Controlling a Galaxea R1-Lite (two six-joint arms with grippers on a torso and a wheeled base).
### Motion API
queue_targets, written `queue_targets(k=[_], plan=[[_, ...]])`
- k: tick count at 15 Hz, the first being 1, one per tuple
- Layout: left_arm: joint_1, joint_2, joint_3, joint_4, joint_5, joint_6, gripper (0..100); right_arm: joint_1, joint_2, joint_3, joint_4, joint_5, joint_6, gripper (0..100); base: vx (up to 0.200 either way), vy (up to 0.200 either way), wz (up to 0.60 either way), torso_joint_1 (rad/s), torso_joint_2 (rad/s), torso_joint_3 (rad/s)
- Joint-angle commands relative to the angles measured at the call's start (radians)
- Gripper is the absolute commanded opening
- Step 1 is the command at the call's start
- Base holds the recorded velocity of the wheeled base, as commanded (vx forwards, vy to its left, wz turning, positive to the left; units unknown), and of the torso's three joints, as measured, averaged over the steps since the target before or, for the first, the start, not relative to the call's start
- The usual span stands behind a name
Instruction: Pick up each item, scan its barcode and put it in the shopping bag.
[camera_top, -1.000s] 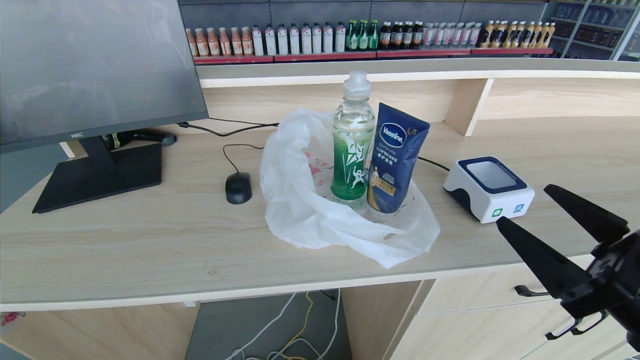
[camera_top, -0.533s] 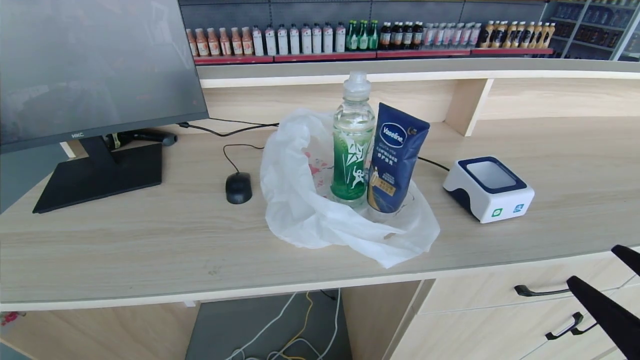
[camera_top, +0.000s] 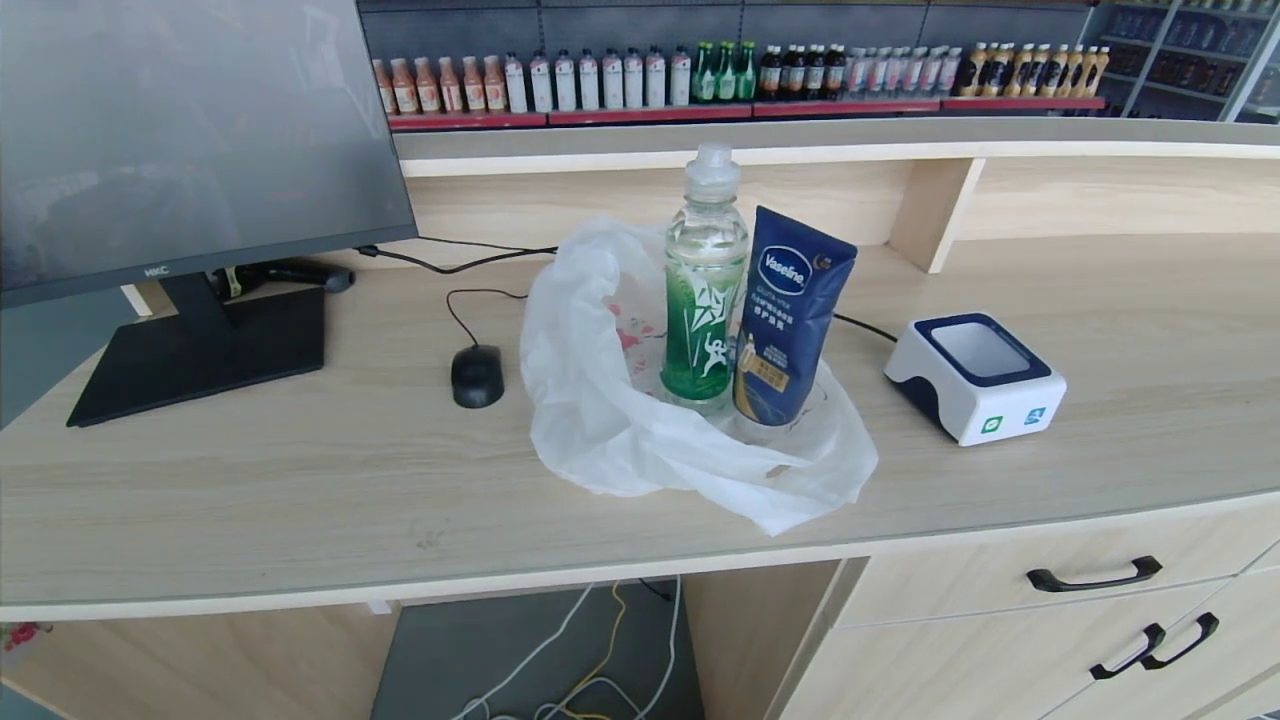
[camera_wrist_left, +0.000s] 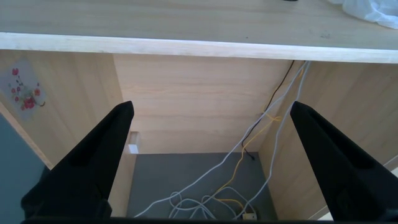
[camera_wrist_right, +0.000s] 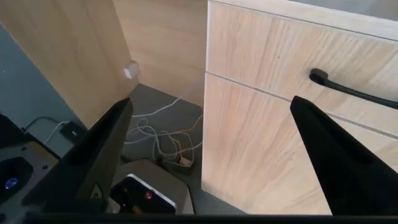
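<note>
The left pincer (camera_wrist_left: 211, 109) and right pincer (camera_wrist_right: 211, 102) hang spread and empty in front of the pale wooden desk (camera_top: 300, 480). The clear green-labelled plastic bottle (camera_top: 705, 290) and dark blue squeeze tube (camera_top: 790, 320) stand upright in the crumpled white plastic shopping bag (camera_top: 600, 420). Snagging its loose film would likely topple them.

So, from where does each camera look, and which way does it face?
Head view: on the robot's head, facing forward and down at the counter with shopping bag, bottle, tube and scanner.
Left wrist view: high before the counter, facing the cables under it; left end effector open.
Right wrist view: high, facing down at the drawers; right end effector open.
Shared: head and left wrist views both show the counter edge and cables; head and right wrist, the drawer handle.
</note>
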Motion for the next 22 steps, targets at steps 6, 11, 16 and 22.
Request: queue_targets(k=[6,11,16,22], plan=[[0.000,0.000,0.000,0.000,0.000,0.000,100,-0.559,-0.029,0.012,0.021,0.017,0.025,100,0.000,0.000,0.00,0.000,0.00,0.000],[0.000,0.000,0.000,0.000,0.000,-0.001,100,-0.596,-0.127,0.012,0.022,0.017,0.065,100,0.000,0.000,0.00,0.000,0.00,0.000],[0.000,0.000,0.000,0.000,0.000,0.008,100,-0.596,-0.127,0.012,0.021,0.018,0.076,100,0.000,0.000,0.00,0.000,0.00,0.000],[0.000,0.000,0.000,0.000,0.000,-0.006,100,-0.596,-0.127,0.012,0.021,0.018,0.076,100,-0.067,0.000,0.00,0.002,0.00,0.002]])
